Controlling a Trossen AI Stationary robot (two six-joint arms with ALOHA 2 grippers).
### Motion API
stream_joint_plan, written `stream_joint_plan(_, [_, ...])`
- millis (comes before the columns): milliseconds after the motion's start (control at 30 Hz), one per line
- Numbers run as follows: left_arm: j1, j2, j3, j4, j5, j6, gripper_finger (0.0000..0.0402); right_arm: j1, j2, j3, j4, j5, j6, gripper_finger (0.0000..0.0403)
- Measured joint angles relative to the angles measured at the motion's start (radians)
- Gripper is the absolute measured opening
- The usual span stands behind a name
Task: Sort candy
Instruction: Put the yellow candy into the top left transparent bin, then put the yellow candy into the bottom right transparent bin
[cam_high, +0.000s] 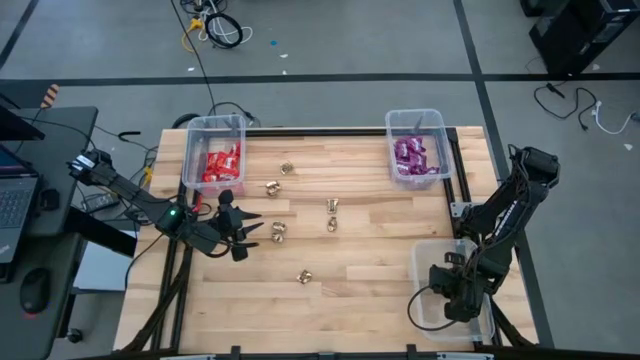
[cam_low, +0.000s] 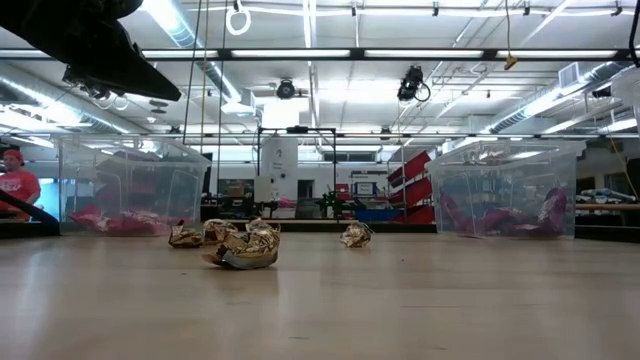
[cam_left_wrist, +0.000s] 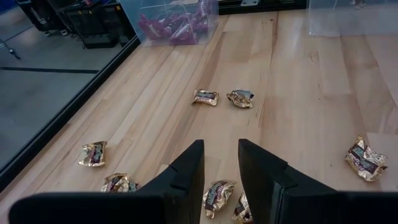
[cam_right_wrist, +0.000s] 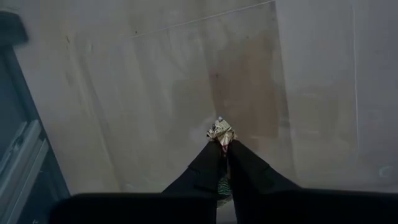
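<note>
I saw the gold candy (cam_high: 279, 233) scattered loose across the middle of the wooden table (cam_high: 370, 290), seven or so foil pieces lying apart from one another. The red packets (cam_high: 221, 164) lay in the clear bin (cam_high: 214, 126) at the table's far left corner, and the purple packets (cam_high: 410, 156) in the matching bin (cam_high: 415, 118) at the far right.

My right gripper (cam_right_wrist: 223, 144) hung inside a third clear bin (cam_high: 430, 250) at the near right corner, its fingers pinched on one gold piece (cam_right_wrist: 221, 131) that stuck out past the fingertips.

My left gripper (cam_left_wrist: 221, 163) hovered over the table's left side, just beside the gold pieces there, its fingers parted with nothing between them; two pieces (cam_left_wrist: 219, 194) showed on the wood below the gap.

A person in a red top (cam_low: 14, 182) stood in the room beyond the table.
</note>
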Motion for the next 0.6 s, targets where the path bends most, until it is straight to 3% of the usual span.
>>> stream_joint_plan(600, [0.000, 0.000, 0.000, -0.001, 0.000, 0.000, 0.0102, -0.002, 0.000, 0.001, 0.000, -0.060, 0.040, 0.0040])
